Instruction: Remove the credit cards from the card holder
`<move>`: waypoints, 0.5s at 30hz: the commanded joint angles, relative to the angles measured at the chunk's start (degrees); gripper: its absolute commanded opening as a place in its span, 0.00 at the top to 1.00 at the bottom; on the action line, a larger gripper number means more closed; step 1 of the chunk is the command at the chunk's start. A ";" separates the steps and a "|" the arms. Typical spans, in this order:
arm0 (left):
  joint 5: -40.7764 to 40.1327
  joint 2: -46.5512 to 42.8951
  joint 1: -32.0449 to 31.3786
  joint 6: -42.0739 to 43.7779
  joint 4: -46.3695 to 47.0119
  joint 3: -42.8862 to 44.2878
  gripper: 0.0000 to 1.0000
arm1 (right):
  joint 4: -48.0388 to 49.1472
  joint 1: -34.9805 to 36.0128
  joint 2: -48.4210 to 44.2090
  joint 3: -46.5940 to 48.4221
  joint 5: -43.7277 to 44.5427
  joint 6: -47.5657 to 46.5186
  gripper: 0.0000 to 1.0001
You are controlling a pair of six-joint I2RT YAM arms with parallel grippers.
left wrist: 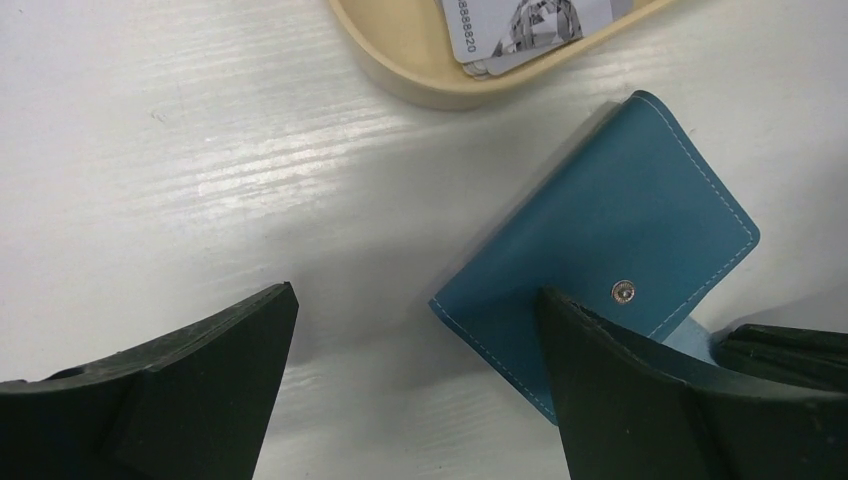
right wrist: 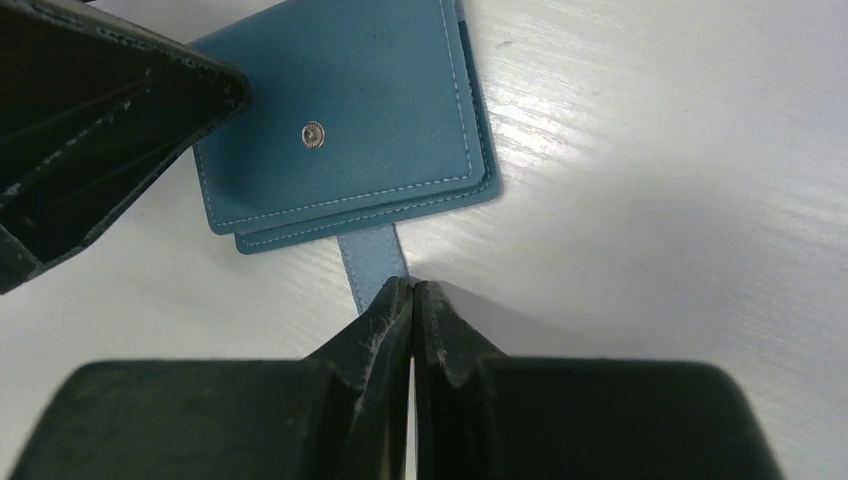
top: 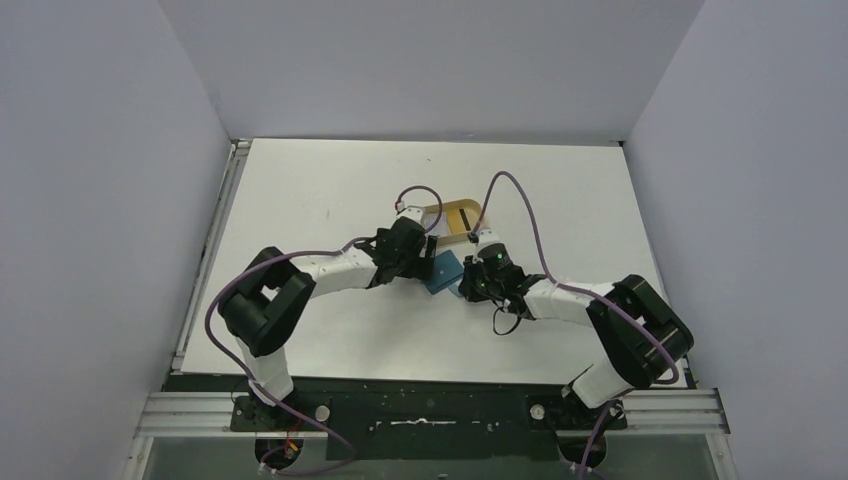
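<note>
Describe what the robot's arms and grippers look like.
The left arm and right arm have white links between bulky black joints; a purple cable loops along each. The left gripper and right gripper have matte black wedge-shaped fingers.

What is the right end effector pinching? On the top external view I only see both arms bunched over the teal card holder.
Observer: In the right wrist view, the right end effector is shut on the snap tab of the card holder.
Operator: Is the holder open?
Observer: No. Its two flaps lie folded flat together, and the stud is bare, with the tab unfastened.
Operator: Any cards out of it?
Observer: In the left wrist view, a whitish printed card lies in the tan tray beyond the holder.
</note>
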 commanded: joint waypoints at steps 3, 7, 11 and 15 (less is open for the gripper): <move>-3.08 -1.54 -3.00 -1.61 -4.94 -0.88 0.13 | -8.87 -1.43 -1.11 1.53 -1.43 -3.19 1.00; -3.07 -5.89 -4.40 -5.86 -7.76 -5.53 0.15 | -9.01 -3.94 0.18 4.59 -2.17 -3.90 1.00; -3.78 -10.31 -6.11 -9.63 -13.64 -7.25 0.16 | -9.09 -6.75 3.20 8.26 -3.16 -5.85 1.00; -5.06 -13.67 -8.32 -12.61 -19.68 -6.26 0.16 | -9.39 -8.71 6.32 12.03 -4.50 -7.48 1.00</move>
